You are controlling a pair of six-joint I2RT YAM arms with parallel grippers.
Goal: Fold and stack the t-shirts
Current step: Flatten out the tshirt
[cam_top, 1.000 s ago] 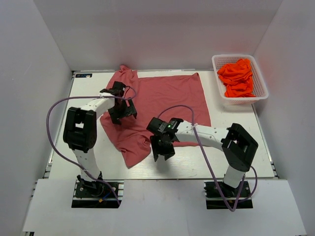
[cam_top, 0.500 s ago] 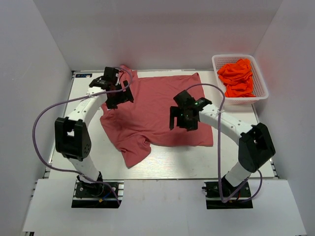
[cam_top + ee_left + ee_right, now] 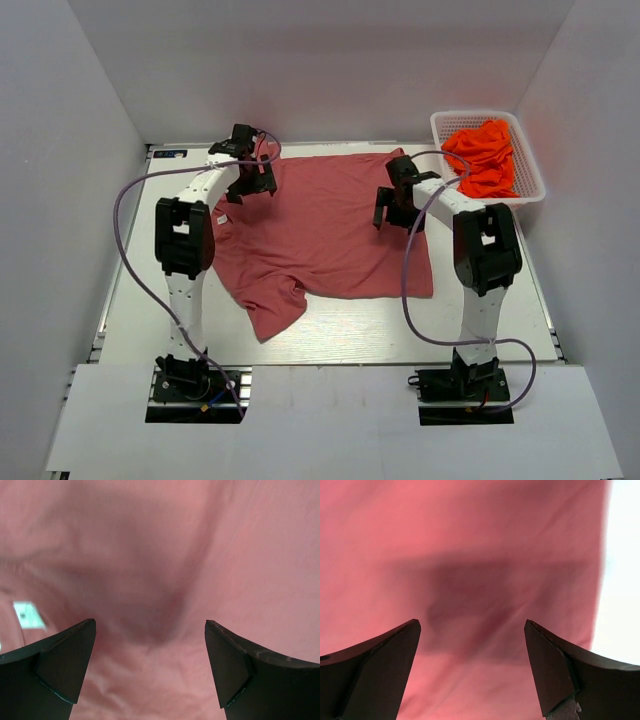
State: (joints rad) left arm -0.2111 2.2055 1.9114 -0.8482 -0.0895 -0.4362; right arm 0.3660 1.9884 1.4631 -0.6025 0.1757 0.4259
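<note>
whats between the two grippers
Only flat rose-red t-shirt cloth spans from the left gripper to the right gripper, seen in the top view.

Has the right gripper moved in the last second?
Yes. The right gripper has travelled toward the back and right, closing on the white basket, and now hangs over the red shirt near its far right corner.

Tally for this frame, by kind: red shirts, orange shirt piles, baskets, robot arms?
Red shirt: 1
Orange shirt pile: 1 (the shirts in it cannot be counted)
Basket: 1
Robot arms: 2, left arm and right arm
Total: 5
</note>
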